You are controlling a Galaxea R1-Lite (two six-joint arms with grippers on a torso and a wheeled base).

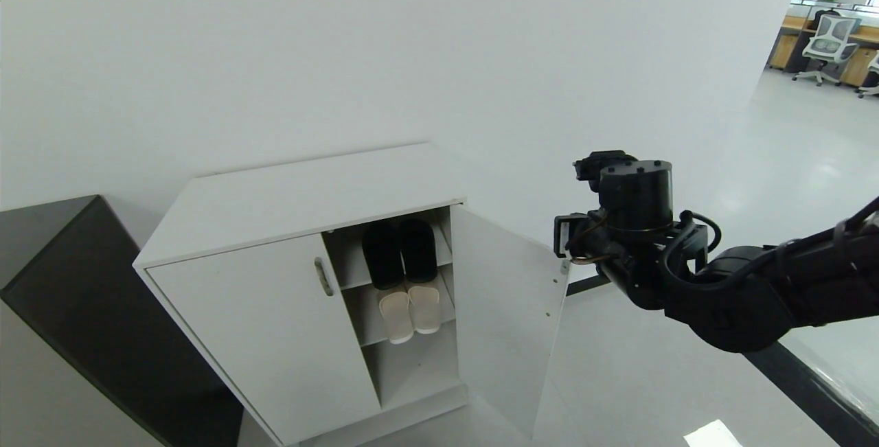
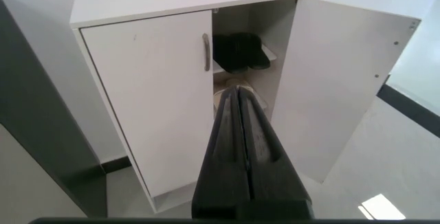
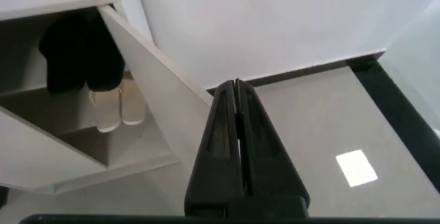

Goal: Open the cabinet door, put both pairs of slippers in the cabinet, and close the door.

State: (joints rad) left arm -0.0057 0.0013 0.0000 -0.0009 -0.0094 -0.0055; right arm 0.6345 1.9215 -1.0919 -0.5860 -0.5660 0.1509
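Inside cabinet point(image 1: 295, 200): black slippers point(image 1: 400, 251) on upper shelf, white slippers point(image 1: 411, 310) on shelf below, each pair side by side. Judged stowed; only closing outstanding. On right: right door point(image 1: 508, 310) wide open, free edge swung to near side; left door point(image 1: 275, 337) shut. Just beside that free edge, at upper corner: right tool point(image 1: 563, 241), clenched on nothing; contact not determinable. Presumably stationed there to push door shut, closed fingers serving as one blunt tip. On near side of cabinet: left tool point(image 2: 238, 97), likewise clenched and empty, aimed at opening.
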